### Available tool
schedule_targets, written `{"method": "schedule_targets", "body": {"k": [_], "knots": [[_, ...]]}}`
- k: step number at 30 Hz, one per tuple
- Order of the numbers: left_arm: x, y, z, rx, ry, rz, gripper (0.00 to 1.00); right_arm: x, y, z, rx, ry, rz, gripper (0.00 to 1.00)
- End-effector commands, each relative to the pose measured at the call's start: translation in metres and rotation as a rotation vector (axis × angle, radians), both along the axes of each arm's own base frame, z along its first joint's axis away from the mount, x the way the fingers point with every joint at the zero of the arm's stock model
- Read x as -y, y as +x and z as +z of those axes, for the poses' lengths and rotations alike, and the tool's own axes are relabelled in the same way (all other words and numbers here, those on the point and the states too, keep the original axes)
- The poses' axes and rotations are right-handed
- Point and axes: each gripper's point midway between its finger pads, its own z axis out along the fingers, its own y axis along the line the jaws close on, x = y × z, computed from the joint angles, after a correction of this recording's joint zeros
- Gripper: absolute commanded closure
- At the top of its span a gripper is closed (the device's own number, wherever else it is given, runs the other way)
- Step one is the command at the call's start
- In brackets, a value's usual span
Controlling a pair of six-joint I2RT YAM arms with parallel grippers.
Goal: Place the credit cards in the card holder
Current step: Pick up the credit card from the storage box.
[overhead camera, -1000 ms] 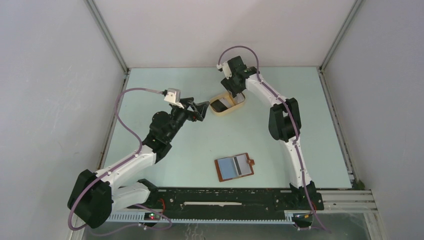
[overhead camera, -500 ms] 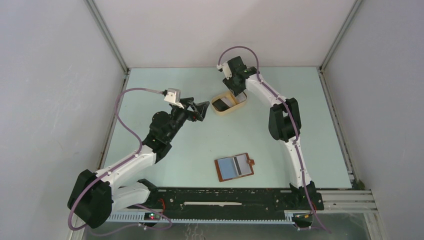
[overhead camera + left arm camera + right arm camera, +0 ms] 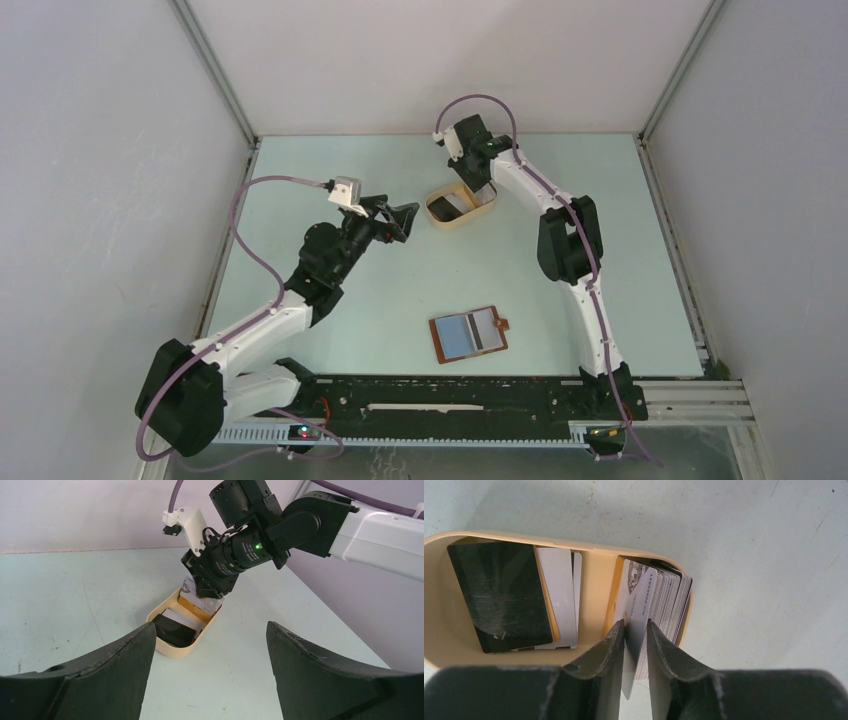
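A pale card [image 3: 640, 605] is being closed on by the right fingers [image 3: 610, 647] at one end of the beige tray [image 3: 524, 536], standing on edge, its long axis seemingly along the fingers. The left fingers [image 3: 112, 657] are being held wide apart near the tray. The card holder [image 3: 468, 334] is lying open on the tabletop [image 3: 620, 250], well apart from the tray, on its near side.

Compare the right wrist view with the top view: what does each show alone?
Right wrist only: the right gripper closing on a numbered pale card in the upright stack. Top only: the open card holder and the left gripper. Both: the tray with a black card inside.
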Motion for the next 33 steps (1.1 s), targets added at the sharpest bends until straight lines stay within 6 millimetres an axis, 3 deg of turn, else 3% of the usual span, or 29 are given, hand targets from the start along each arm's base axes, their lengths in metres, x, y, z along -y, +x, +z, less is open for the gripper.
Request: {"method": "schedule_targets", "body": {"k": [1, 13, 25, 33], "knots": [[0.0, -0.003, 0.009, 0.032, -0.029, -0.009, 0.14, 0.004, 0.006, 0.048, 0.104, 0.006, -0.007, 0.72], [-0.001, -0.002, 0.009, 0.032, -0.029, -0.008, 0.14, -0.006, -0.004, 0.056, 0.088, 0.048, 0.011, 0.98], [-0.001, -0.002, 0.01, 0.034, -0.029, -0.007, 0.14, -0.023, -0.021, 0.061, -0.01, 0.204, 0.048, 1.0], [-0.001, -0.003, 0.01, 0.038, -0.029, -0.007, 0.14, -0.033, -0.04, 0.087, -0.077, 0.363, 0.095, 1.0]]}}
